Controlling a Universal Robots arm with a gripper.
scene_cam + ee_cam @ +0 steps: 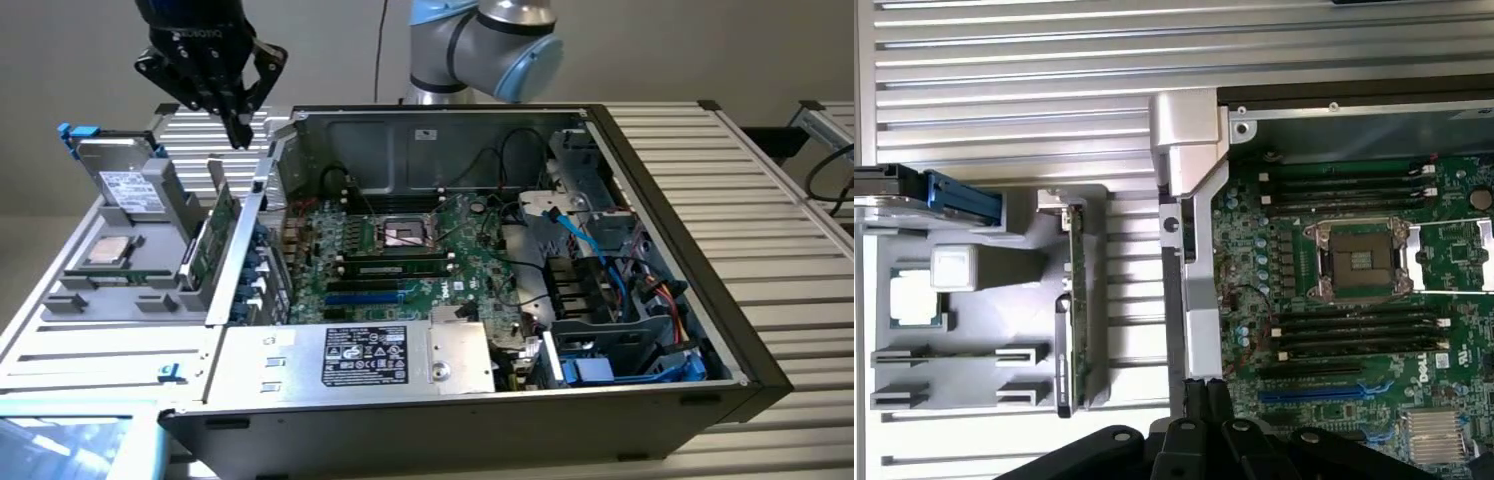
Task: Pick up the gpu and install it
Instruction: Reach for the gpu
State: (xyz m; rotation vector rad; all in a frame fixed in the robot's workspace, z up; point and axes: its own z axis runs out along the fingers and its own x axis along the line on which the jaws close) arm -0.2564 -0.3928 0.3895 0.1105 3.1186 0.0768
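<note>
Gripper (240,137) hangs above the case (641,170) wall, fingers pressed together, holding nothing.

Gpu (220,235) stands on edge in a slot of the grey tray (120,305), just outside that wall. Probably racked upright so its top edge can be pinched from above. In the wrist view the gpu (1078,310) lies near the fingertips (1194,398), not touching.

Case lies on its side, lid off, board (400,255) facing up, likely for straight-down access. Blue slots (1324,392) look free.

Drive (134,190) also racked in the tray.

Writing: "DELL" on the board, wrist view. PSU (367,355) label and drive label can't be read.
</note>
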